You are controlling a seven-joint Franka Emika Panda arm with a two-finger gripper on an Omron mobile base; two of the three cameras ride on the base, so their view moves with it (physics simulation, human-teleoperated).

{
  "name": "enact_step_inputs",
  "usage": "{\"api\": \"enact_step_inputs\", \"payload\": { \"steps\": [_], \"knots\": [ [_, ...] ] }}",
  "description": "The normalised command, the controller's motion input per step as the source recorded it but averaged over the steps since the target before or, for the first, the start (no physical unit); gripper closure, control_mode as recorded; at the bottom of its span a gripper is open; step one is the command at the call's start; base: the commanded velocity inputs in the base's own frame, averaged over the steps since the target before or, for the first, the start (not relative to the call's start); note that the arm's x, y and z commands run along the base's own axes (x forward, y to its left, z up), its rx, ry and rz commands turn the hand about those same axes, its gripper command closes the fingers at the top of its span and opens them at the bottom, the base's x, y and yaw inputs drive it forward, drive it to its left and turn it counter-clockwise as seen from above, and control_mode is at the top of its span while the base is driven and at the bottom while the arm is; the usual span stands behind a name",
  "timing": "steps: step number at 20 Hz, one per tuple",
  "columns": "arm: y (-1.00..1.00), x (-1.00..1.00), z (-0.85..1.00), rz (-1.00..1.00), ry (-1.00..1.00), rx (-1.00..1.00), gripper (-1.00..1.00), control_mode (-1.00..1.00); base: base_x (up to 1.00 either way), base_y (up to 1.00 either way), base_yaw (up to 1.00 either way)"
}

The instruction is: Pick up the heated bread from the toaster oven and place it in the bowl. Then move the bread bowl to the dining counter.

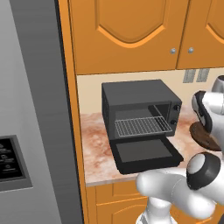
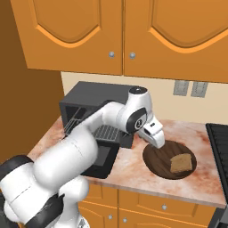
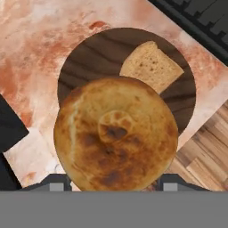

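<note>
The heated bread [image 3: 116,133], a round golden-brown bun with a darker centre, hangs close to the hand camera with my gripper [image 3: 113,185] shut on it. Under it lies the dark wooden bowl [image 3: 93,53], and the bun covers the bowl's near half. A flat tan slice [image 3: 151,67] rests in the bowl's far part. In the right base view my gripper [image 2: 156,136] hovers over the left edge of the bowl [image 2: 156,164], where the slice [image 2: 181,163] lies at the right. The black toaster oven [image 1: 140,116] stands open, its door [image 1: 146,153] down and its wire rack [image 1: 142,126] bare.
A black stove [image 2: 219,151] borders the worktop on the right, close to the bowl. A grey fridge [image 1: 30,109] stands left of the oven. Orange wall cupboards [image 2: 124,31] hang overhead. Past the counter's front edge, wooden floor [image 3: 205,160] shows.
</note>
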Motion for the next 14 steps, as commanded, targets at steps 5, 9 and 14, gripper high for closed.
{"api": "enact_step_inputs", "payload": {
  "steps": [5,9,14],
  "knots": [
    [-0.31,0.05,-0.53,-0.03,0.05,0.00,1.00,-1.00,0.00,0.00,0.00],
    [-0.36,0.01,-0.71,-0.04,0.11,0.00,1.00,-1.00,0.00,0.00,0.00],
    [-0.43,0.19,-0.51,-0.01,0.02,0.00,1.00,-1.00,0.00,0.00,0.00]
  ]
}}
